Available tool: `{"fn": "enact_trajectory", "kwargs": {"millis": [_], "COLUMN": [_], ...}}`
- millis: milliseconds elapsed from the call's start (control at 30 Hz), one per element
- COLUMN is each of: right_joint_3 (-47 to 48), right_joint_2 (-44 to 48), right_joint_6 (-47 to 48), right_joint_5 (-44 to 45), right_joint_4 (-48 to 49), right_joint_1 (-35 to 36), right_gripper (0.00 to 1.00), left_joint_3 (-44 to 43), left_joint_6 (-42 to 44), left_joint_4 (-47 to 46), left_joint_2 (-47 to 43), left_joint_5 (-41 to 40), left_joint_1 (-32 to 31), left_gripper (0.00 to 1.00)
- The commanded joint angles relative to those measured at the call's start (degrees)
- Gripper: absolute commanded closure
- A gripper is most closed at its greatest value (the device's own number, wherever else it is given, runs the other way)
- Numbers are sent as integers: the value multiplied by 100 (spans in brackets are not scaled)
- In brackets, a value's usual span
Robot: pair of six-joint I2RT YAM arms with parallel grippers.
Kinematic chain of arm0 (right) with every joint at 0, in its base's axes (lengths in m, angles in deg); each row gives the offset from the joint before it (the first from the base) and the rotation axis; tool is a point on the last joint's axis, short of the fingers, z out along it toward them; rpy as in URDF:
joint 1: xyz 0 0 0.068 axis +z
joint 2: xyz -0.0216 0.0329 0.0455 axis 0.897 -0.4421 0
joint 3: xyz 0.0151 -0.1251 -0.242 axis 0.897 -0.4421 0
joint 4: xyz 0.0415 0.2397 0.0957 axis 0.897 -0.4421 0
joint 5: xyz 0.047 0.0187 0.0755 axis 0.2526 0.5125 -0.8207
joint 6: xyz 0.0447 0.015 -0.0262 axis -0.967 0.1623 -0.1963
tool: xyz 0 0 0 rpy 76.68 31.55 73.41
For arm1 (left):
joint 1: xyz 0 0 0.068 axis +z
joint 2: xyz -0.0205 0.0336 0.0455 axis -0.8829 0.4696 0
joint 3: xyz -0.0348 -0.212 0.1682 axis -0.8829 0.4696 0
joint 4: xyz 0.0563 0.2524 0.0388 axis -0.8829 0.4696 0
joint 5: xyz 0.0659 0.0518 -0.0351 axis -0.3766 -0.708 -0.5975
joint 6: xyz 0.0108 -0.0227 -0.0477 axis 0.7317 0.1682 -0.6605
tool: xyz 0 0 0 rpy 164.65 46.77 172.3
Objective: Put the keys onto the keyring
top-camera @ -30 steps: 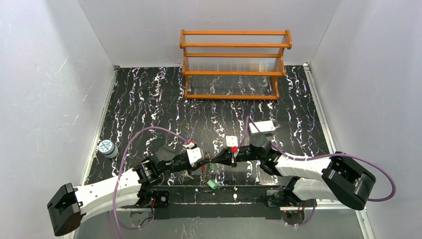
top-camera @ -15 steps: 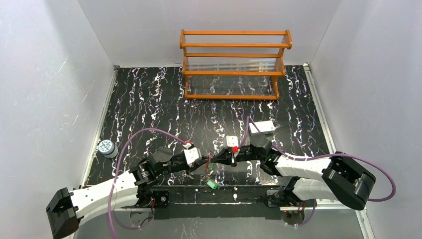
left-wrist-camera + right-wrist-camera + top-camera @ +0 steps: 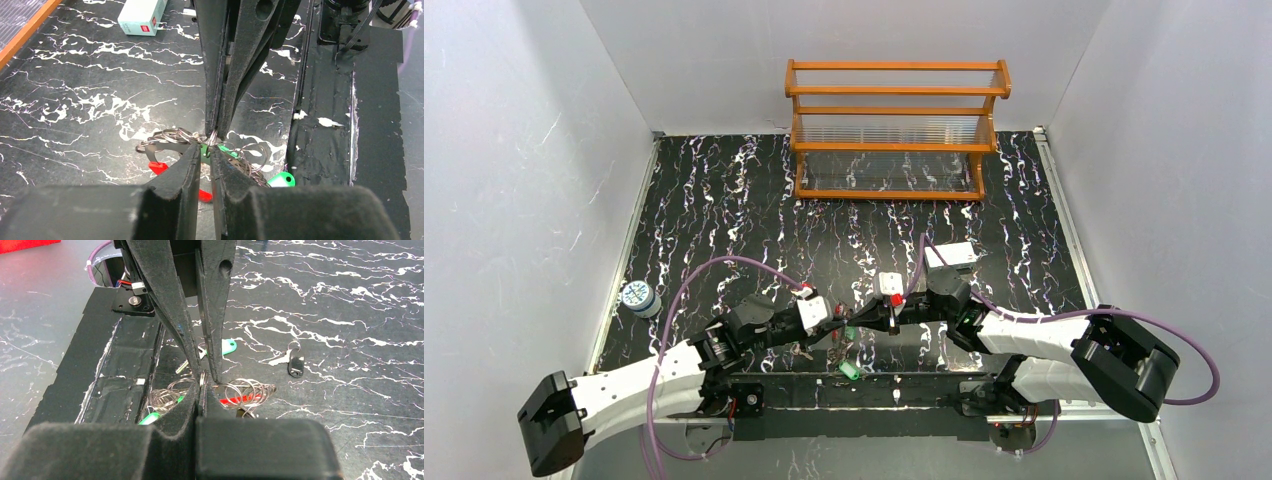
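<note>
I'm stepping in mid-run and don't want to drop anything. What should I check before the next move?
1. Is the right gripper shut on the keyring: ok.
2. Is the left gripper gripping: ok, its fingers are closed on the keyring.
3. Is the loose green key reachable: ok, it lies on the table.
4. Is the black-headed key clear of the rings: ok, apart.
5. Is the second green key threaded: cannot tell, rings overlap it.

The keys [image 3: 848,368] lie at the near edge (a box [image 3: 951,254] behind-right), the rack [image 3: 896,130] far behind them.
</note>
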Motion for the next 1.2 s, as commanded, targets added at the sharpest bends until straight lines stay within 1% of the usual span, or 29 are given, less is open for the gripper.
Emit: {"fn": "enact_trajectory", "kwargs": {"millis": [0, 133, 300, 333, 433, 500, 533, 633, 733, 800, 933, 1033, 1167], "right_joint_3": [253, 245, 251, 259, 218, 177, 162, 183, 305, 436, 604, 644, 827], "right_joint_2": [132, 123, 168, 183, 345, 520, 622, 884, 1076, 1167, 1189, 1119, 900], "right_joint_6": [-50, -58, -62, -55, -56, -76, -82, -120, -196, -447, -826, -1306, -1701], "right_joint_5": [-122, -127, -69, -30, 235, 475, 602, 987, 1341, 1703, 2141, 2461, 2674], "right_joint_4": [421, 412, 330, 283, 187, 152, 123, -76, -480, -734, -935, -955, -1197], "right_joint_1": [29, 22, 22, 24, 28, 30, 25, 27, 29, 25, 29, 25, 21], "right_gripper": [99, 99, 99, 96, 67, 50, 44, 26, 14, 3, 1, 1, 4], "left_joint_3": [26, 35, 48, 45, 0, -60, -92, -208, -376, -520, -965, -1304, -1726], "left_joint_6": [48, 59, 33, 15, 0, -24, -41, -179, -310, -402, -608, -627, -544], "left_joint_4": [-109, -140, -137, -133, -34, 57, 99, 205, 372, 540, 1102, 1735, 2621], "left_joint_2": [42, -3, -39, -49, -121, -178, -215, -301, -399, -479, -653, -819, -1122], "left_joint_5": [93, 99, 108, 105, 43, -31, -73, -269, -499, -695, -1292, -1798, -2300], "left_joint_1": [-29, -29, -29, -29, -29, -30, -35, -29, -29, -29, -30, -34, -29], "left_gripper": [91, 100, 100, 100, 100, 100, 100, 100, 100, 100, 100, 100, 100]}}
